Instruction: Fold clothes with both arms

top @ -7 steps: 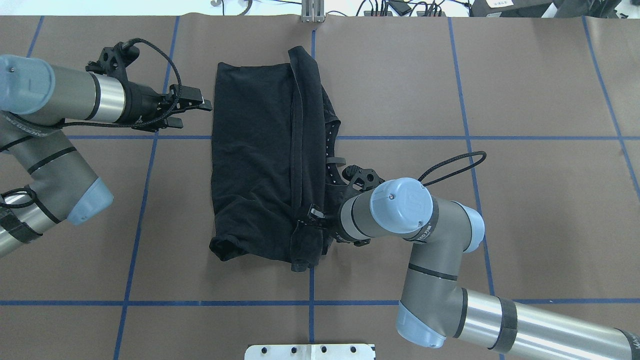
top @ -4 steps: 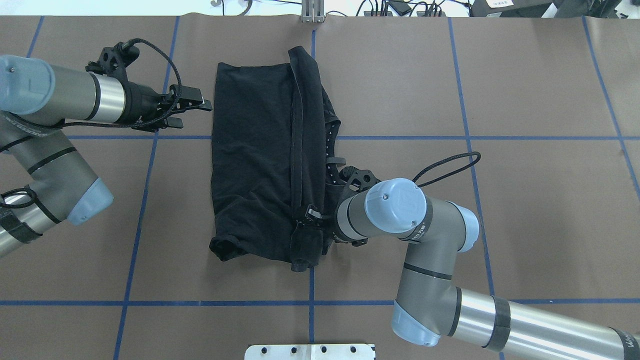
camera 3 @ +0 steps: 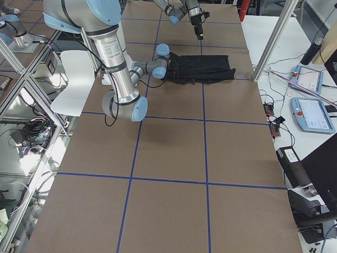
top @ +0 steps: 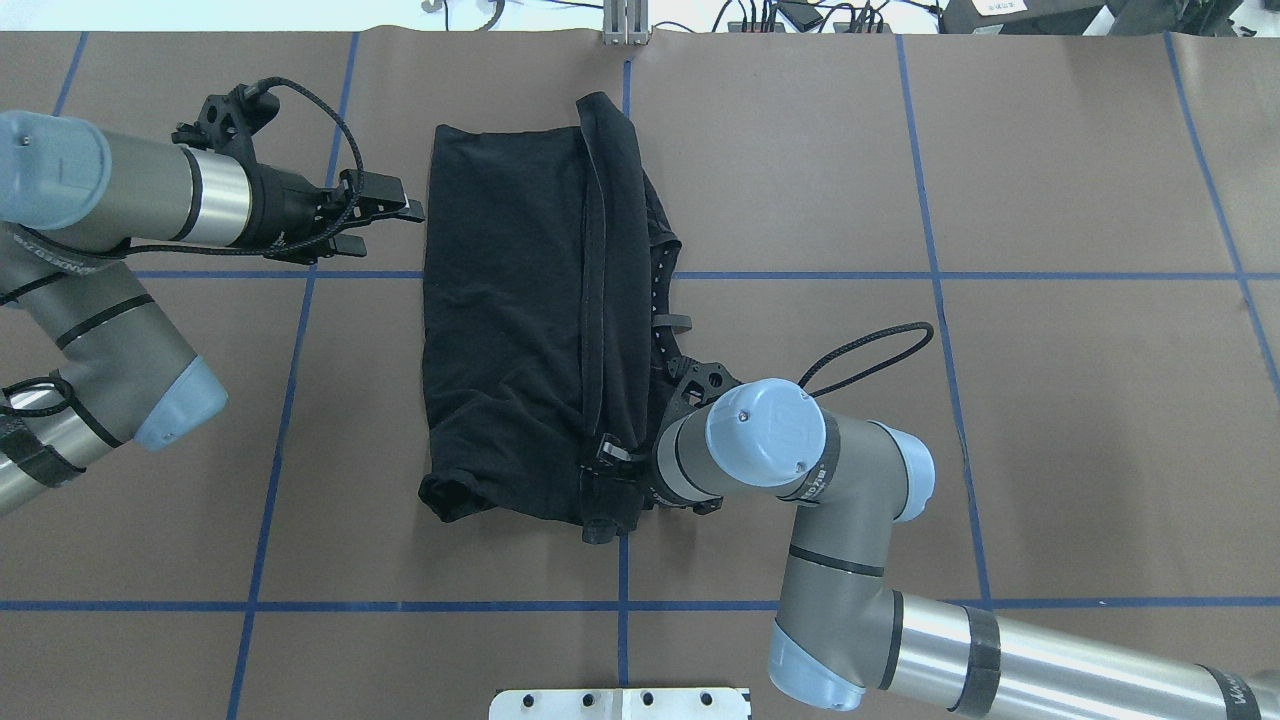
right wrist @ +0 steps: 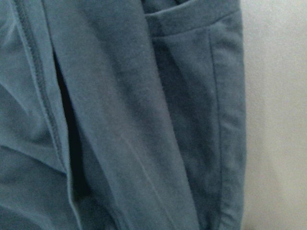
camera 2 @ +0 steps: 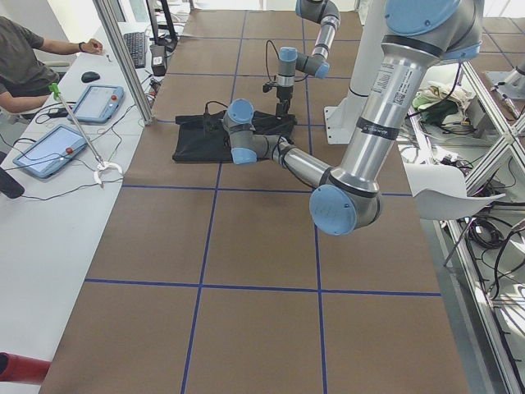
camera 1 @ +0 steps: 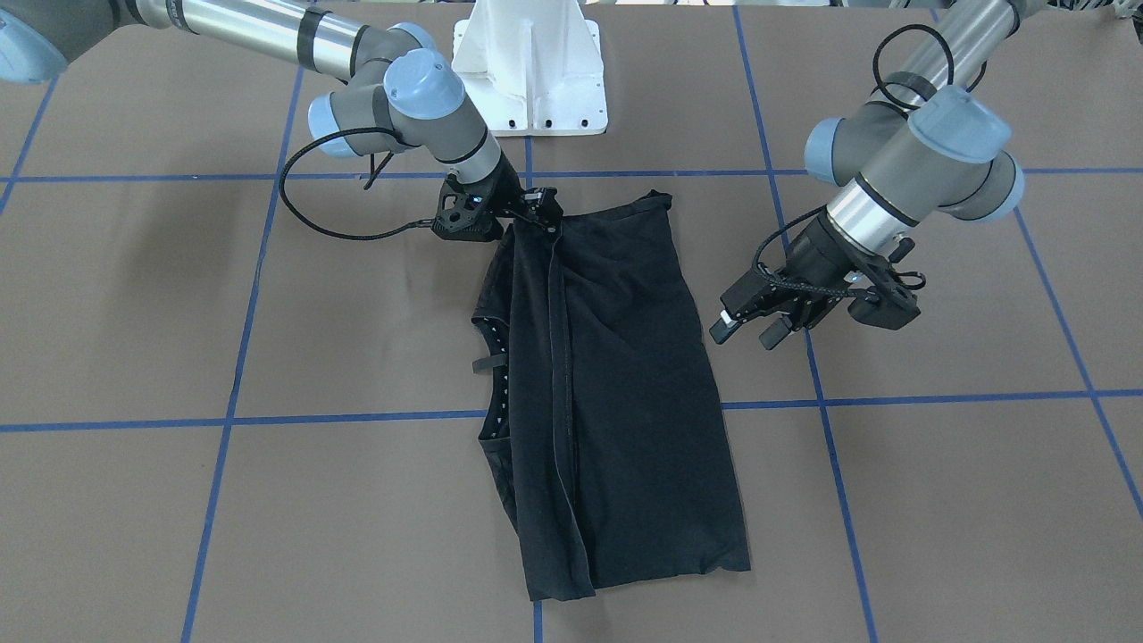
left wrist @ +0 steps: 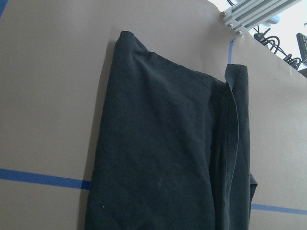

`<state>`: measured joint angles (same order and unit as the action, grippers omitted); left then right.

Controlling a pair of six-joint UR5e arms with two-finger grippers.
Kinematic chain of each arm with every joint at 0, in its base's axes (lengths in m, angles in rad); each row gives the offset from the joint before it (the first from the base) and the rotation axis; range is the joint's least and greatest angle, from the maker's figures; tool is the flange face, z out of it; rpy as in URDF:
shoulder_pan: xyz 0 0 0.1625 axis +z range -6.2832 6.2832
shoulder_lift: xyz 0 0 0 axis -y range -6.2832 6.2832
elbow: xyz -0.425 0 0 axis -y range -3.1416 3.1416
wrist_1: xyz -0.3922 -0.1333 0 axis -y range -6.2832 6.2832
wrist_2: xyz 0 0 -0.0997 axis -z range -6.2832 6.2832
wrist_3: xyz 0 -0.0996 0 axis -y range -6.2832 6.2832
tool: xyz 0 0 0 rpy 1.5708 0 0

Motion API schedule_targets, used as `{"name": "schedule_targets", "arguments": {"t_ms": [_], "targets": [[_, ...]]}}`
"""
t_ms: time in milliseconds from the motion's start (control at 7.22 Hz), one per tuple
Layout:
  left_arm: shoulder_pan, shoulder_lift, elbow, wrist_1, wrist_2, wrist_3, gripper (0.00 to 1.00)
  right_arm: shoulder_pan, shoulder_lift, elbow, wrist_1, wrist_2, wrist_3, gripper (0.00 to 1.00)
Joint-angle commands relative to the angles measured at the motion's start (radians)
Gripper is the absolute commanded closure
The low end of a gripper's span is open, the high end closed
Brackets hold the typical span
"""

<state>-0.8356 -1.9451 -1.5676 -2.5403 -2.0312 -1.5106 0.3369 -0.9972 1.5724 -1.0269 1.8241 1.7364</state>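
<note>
Overhead view of a brown bench point(top: 1050, 400) marked with blue tape lines, seen from behind the robot.

At far left, the left arm reaches in level. Its left tool point(top: 388, 224) hovers just beside the far-left corner of the shirt, apart from the cloth, with its two fingers spread and nothing between them. It has not moved in the last second.

In the middle lies the black T-shirt point(top: 510, 320), already folded lengthwise into a long band. It runs from the far side of the bench toward the robot and crosses one blue line. A narrow flap is laid over along its right side, with a hem seam showing. No printed graphic is visible. Its outline looks much as it did a second ago.

To the right, the right arm bends down over the near-right part of the shirt. Over the last second its blue-capped wrist has swung left and toward the robot, carrying the right tool point(top: 610, 455) a little way along the flap toward the near end. That tool is pressed in among the black folds, and whether it is pinching cloth cannot be told.

This suggests the right side is being settled or gripped at its near corner while the left waits. The crosswise fold looks yet to come.
</note>
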Motion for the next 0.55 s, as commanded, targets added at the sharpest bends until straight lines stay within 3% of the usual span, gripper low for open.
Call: {"name": "schedule_targets", "arguments": {"t_ms": [0,138,415], "targets": [[0.004,0.0,0.0,0.0,0.002,0.0,0.01,-0.004,-0.004,0.0,-0.001,0.003,-0.001,0.0],[0.006,0.0,0.0,0.0,0.005,0.0,0.01,-0.004,-0.003,0.0,-0.001,0.003,0.0,0.11],[0.012,0.0,0.0,0.0,0.005,0.001,0.01,-0.004,-0.003,0.008,0.007,0.003,0.038,0.95]]}}
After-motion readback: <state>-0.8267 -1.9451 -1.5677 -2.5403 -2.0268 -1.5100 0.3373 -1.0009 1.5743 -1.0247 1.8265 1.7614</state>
